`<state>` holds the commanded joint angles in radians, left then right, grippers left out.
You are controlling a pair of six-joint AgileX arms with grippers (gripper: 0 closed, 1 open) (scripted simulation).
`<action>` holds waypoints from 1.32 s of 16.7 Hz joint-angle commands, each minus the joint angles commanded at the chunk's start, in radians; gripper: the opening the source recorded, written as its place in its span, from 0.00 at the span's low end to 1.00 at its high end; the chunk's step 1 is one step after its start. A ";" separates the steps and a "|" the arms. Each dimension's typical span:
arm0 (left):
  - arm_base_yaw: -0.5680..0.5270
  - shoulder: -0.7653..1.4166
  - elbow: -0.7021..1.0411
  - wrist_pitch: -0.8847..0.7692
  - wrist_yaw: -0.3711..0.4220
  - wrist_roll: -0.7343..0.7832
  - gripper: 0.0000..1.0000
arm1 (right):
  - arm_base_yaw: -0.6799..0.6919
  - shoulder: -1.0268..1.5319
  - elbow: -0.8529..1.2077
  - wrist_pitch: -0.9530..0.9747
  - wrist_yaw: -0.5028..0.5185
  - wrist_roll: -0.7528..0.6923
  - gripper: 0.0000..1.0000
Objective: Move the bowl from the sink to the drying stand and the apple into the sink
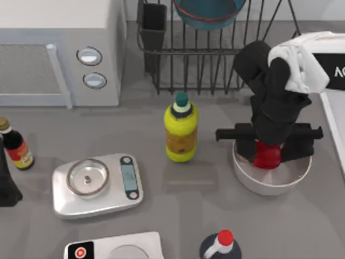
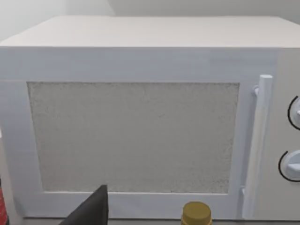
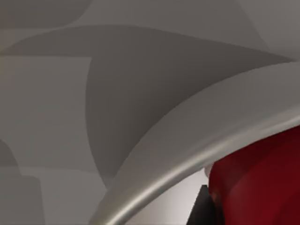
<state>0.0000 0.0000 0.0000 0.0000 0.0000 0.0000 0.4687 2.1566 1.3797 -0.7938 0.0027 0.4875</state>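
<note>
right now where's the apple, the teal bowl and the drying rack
apple (image 1: 267,156): top view, its red front below the gripper
teal bowl (image 1: 207,13): top view, its outer wall
drying rack (image 1: 202,70): top view, an upright front bar

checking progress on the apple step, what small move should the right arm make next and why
Probably shut the fingers on the apple and lift it straight up. The right gripper is down over the apple, which sits inside the white bowl, and the teal bowl is already in the drying stand. The left arm is parked at the table's left.
</note>
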 joint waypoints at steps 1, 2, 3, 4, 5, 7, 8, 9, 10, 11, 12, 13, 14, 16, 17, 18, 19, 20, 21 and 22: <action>0.000 0.000 0.000 0.000 0.000 0.000 1.00 | 0.000 0.000 0.000 0.000 0.000 0.000 0.17; 0.000 0.000 0.000 0.000 0.000 0.000 1.00 | 0.000 0.000 0.000 0.000 0.000 0.000 0.10; 0.000 0.000 0.000 0.000 0.000 0.000 1.00 | 0.000 0.000 0.000 0.000 0.000 0.000 0.02; 0.000 0.000 0.000 0.000 0.000 0.000 1.00 | 0.000 0.000 0.000 0.000 0.000 0.000 0.00; 0.000 0.000 0.000 0.000 0.000 0.000 1.00 | 0.000 0.000 0.000 0.000 0.000 0.000 0.00; 0.000 0.000 0.000 0.000 0.000 0.000 1.00 | 0.000 0.000 0.000 0.000 0.000 0.000 0.00; 0.000 0.000 0.000 0.000 0.000 0.000 1.00 | 0.000 0.000 0.000 0.000 0.000 0.000 0.00; 0.000 0.000 0.000 0.000 0.000 0.000 1.00 | 0.000 0.000 0.000 0.000 0.000 0.000 0.00; 0.000 0.000 0.000 0.000 0.000 0.000 1.00 | 0.000 0.000 0.000 0.000 0.000 0.000 0.00; 0.000 0.000 0.000 0.000 0.000 0.000 1.00 | 0.000 0.000 0.000 0.000 0.000 0.000 0.00; 0.000 0.000 0.000 0.000 0.000 0.000 1.00 | 0.010 -0.115 -0.008 -0.061 0.009 0.004 0.00; 0.000 0.000 0.000 0.000 0.000 0.000 1.00 | 0.010 -0.116 -0.005 -0.064 0.009 0.004 0.00; 0.000 0.000 0.000 0.000 0.000 0.000 1.00 | 0.011 -0.120 0.009 -0.078 0.009 0.004 0.00; 0.000 0.000 0.000 0.000 0.000 0.000 1.00 | 0.011 -0.135 0.059 -0.133 0.010 0.005 0.00; 0.000 0.000 0.000 0.000 0.000 0.000 1.00 | 0.010 -0.144 0.089 -0.176 0.010 0.004 0.00; 0.000 0.000 0.000 0.000 0.000 0.000 1.00 | 0.010 -0.152 0.120 -0.227 0.010 0.004 0.00; 0.000 0.000 0.000 0.000 0.000 0.000 1.00 | 0.010 -0.160 0.151 -0.280 0.010 0.004 0.00; 0.000 0.000 0.000 0.000 0.000 0.000 1.00 | 0.010 -0.168 0.182 -0.329 0.009 0.003 0.00; 0.000 0.000 0.000 0.000 0.000 0.000 1.00 | 0.010 -0.178 0.211 -0.369 0.009 0.003 0.00; 0.000 0.000 0.000 0.000 0.000 0.000 1.00 | 0.009 -0.190 0.238 -0.400 0.009 0.002 0.00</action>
<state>0.0000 0.0000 0.0000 0.0000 0.0000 0.0000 0.4778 1.9668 1.6179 -1.1938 0.0112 0.4891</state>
